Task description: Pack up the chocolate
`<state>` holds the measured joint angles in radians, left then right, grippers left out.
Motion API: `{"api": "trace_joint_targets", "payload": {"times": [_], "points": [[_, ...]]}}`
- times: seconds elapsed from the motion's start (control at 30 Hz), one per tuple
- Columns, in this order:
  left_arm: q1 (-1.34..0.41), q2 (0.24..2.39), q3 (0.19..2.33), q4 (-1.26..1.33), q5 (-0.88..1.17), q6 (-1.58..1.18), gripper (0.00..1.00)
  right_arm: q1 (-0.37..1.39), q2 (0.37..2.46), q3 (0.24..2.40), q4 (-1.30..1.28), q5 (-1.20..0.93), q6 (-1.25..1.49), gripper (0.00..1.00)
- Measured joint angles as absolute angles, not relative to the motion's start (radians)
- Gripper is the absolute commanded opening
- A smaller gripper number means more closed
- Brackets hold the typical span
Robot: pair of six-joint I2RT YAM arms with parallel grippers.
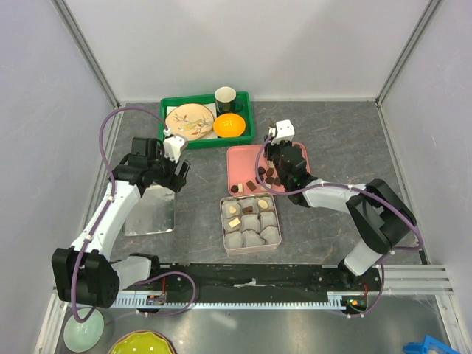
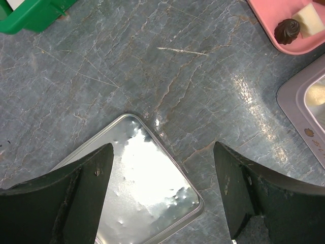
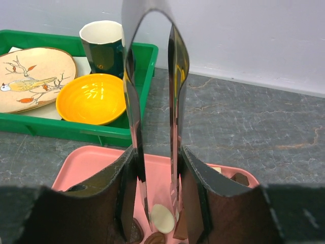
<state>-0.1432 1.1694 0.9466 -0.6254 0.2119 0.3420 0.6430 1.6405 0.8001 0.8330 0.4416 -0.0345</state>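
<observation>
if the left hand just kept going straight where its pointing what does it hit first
Probably the corner of the silver lid, lying flat on the grey table. It sits right between the open fingers of the left hand; just off that corner it would meet bare table instead.

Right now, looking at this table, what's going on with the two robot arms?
The right hand holds metal tongs, their tips down at a cream chocolate piece on the pink tray, where other chocolates lie. Whether the piece is already pinched is not clear. The box of paper cups beside the tray has a few pieces in it, with most cups unfilled. The left hand is open and holds nothing, hovering above a shiny metal lid on the table.
</observation>
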Motion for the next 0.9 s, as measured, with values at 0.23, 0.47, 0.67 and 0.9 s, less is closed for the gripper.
{"api": "trace_joint_targets", "payload": {"times": [0.23, 0.47, 0.67, 0.9], "points": [[-0.143, 1.169, 0.947, -0.625, 0.212, 0.342, 0.87, 0.635, 1.66, 0.8, 0.857, 0.442, -0.05, 0.45], [-0.143, 1.167, 0.947, -0.625, 0.211, 0.342, 0.87, 0.63, 1.67, 0.8, 0.852, 0.441, -0.049, 0.45], [-0.143, 1.166, 0.947, -0.625, 0.211, 0.343, 0.87, 0.623, 1.677, 0.8, 0.852, 0.432, -0.036, 0.38], [-0.143, 1.157, 0.947, -0.625, 0.209, 0.349, 0.87, 0.615, 1.682, 0.804, 0.853, 0.42, -0.008, 0.2]]}}
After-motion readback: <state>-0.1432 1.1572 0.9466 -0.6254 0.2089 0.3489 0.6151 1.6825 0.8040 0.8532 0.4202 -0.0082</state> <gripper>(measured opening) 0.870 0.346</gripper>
